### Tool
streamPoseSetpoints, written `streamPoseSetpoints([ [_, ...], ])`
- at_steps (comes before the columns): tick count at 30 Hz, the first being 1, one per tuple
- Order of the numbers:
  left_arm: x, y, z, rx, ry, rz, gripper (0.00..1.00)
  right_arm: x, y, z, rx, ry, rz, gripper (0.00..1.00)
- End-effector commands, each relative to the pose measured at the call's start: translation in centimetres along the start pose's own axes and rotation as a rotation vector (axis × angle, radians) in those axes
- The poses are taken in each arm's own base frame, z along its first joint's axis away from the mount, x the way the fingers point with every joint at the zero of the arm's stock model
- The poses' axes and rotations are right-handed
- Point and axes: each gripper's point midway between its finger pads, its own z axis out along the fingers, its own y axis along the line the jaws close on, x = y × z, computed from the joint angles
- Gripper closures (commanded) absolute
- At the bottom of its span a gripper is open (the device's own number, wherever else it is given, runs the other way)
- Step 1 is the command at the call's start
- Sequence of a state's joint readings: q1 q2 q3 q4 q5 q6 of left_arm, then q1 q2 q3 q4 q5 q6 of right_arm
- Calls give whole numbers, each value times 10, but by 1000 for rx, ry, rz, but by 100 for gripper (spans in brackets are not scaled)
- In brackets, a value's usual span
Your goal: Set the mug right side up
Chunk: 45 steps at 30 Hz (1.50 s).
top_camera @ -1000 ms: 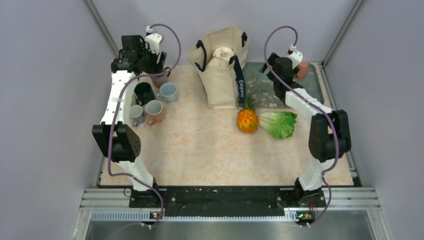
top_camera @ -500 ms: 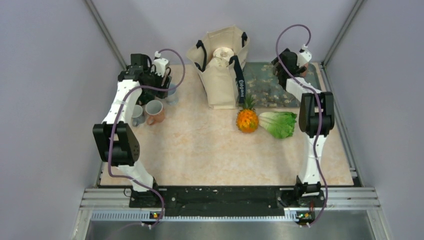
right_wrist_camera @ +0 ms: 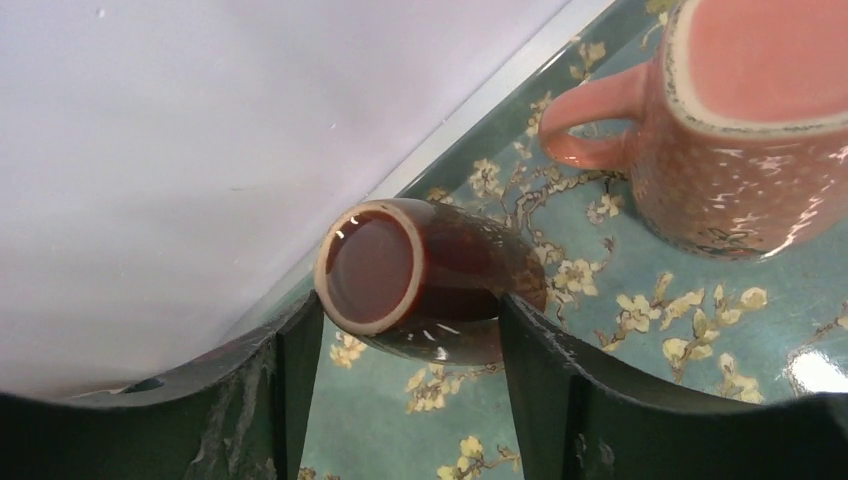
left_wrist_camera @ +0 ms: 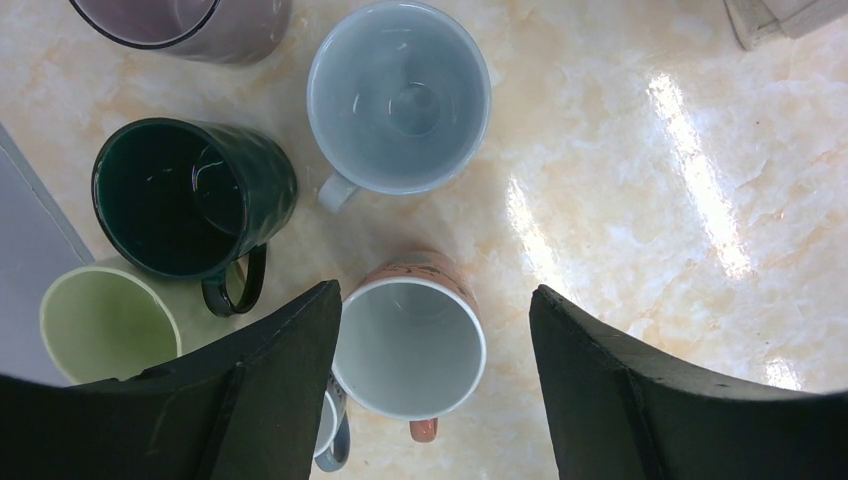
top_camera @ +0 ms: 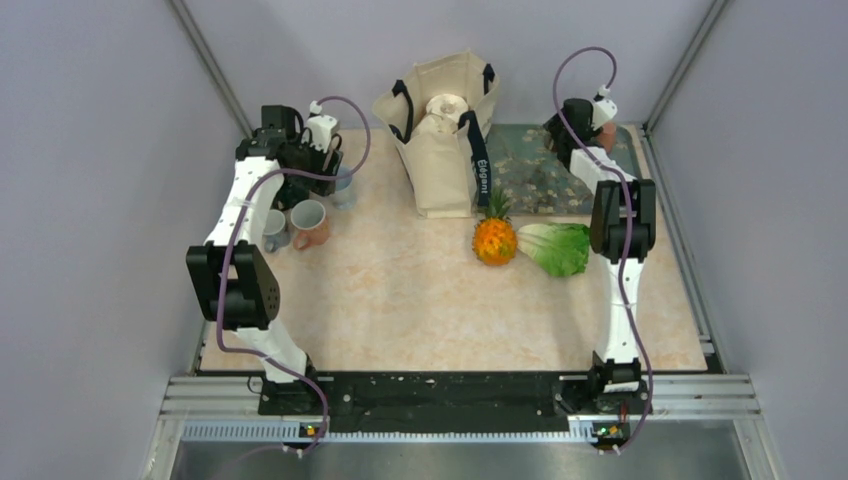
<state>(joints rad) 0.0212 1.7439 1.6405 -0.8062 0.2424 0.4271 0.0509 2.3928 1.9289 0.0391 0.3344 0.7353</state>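
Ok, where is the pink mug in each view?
Top external: pink mug at the mat's far right corner.
Left wrist: not in it.
Right wrist: upper right corner, handle pointing left.
Shared landmark: the floral mat under it.

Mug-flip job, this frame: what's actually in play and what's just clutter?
In play:
- brown mug, standing upside down on the floral mat, between the fingers of the open right gripper
- pink mug beside it, seemingly base up

Clutter:
- tote bag
- pineapple
- lettuce
- upright mugs under the open left gripper
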Motion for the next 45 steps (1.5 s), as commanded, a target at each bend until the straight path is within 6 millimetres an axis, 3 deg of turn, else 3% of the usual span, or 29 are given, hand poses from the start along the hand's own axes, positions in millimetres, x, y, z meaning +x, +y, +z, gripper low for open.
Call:
streamPoseSetpoints([
  [1, -13, 5, -7, -3, -36, 22, 26, -12, -4, -14, 3, 1, -27, 41],
  [6, -13, 3, -11, -1, -44, 29, 26, -8, -18, -37, 15, 35, -127, 49],
  [12, -12, 1, -14, 1, -55, 34, 26, 1, -35, -81, -26, 107, -266, 51],
  [15, -13, 1, -14, 4, -59, 35, 26, 13, -45, -99, -45, 176, -341, 49],
  [18, -14, -1, -15, 11, -67, 37, 26, 21, -61, -121, -26, 241, -410, 40],
  [21, -13, -1, -15, 15, -66, 43, 26, 12, -54, -140, -81, 256, -484, 33],
  [25, -12, 0, -15, 12, -64, 43, 26, -6, -21, -157, -176, 260, -691, 25],
  [27, -12, 0, -15, 12, -64, 44, 26, -17, -10, -155, -167, 242, -781, 23],
  [32, -10, -2, -13, 25, -58, 37, 26, -57, -21, -124, 80, 217, -951, 9],
  [39, -9, -1, -13, 18, -47, 40, 26, -37, -6, -76, 16, 295, -960, 1],
  [45, -5, -4, -14, 29, -41, 45, 26, -24, -15, -48, -50, 325, -892, 1],
])
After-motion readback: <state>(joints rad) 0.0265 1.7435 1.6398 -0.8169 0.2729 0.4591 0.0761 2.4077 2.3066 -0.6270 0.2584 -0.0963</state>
